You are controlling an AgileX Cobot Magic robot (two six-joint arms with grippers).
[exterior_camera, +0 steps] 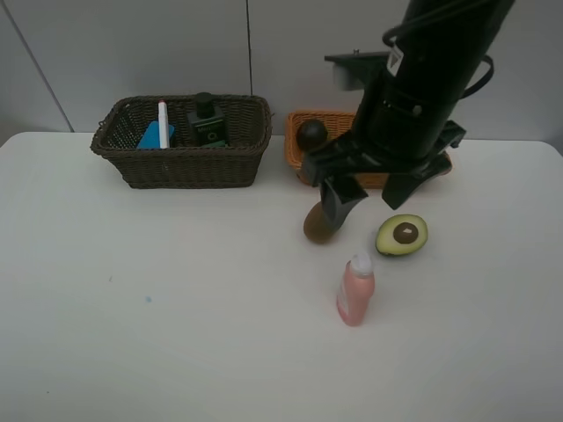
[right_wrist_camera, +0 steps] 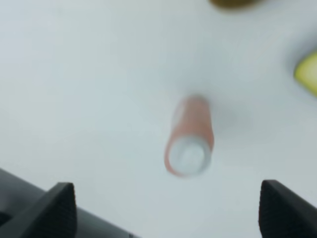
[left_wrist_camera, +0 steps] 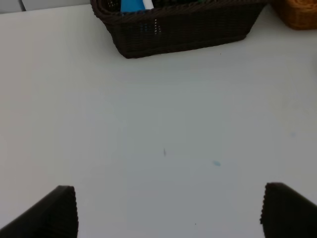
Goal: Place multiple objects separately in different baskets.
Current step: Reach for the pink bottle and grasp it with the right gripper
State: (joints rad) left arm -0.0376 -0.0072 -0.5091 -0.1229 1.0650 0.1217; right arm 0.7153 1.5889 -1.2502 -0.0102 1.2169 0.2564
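The dark brown basket (exterior_camera: 180,154) (left_wrist_camera: 178,27) holds a blue eraser (exterior_camera: 154,136) (left_wrist_camera: 131,5), a white marker (exterior_camera: 163,123) and a dark green bottle (exterior_camera: 208,120). A dark mangosteen (exterior_camera: 311,134) lies in the orange basket (exterior_camera: 295,149) (left_wrist_camera: 297,12), which my right arm partly hides. On the table lie a brown kiwi (exterior_camera: 318,224) (right_wrist_camera: 233,2), a halved avocado (exterior_camera: 402,235) (right_wrist_camera: 309,72) and an upright pink bottle (exterior_camera: 355,290) (right_wrist_camera: 190,136). My right gripper (exterior_camera: 368,195) (right_wrist_camera: 173,213) hangs open above the table, between kiwi and avocado, with nothing in it. My left gripper (left_wrist_camera: 171,213) is open over bare table, short of the dark basket.
The white table (exterior_camera: 132,308) runs wide on the left and front. A small blue speck (exterior_camera: 148,299) (left_wrist_camera: 216,162) marks its surface. A pale wall stands behind the baskets. My right arm covers much of the orange basket.
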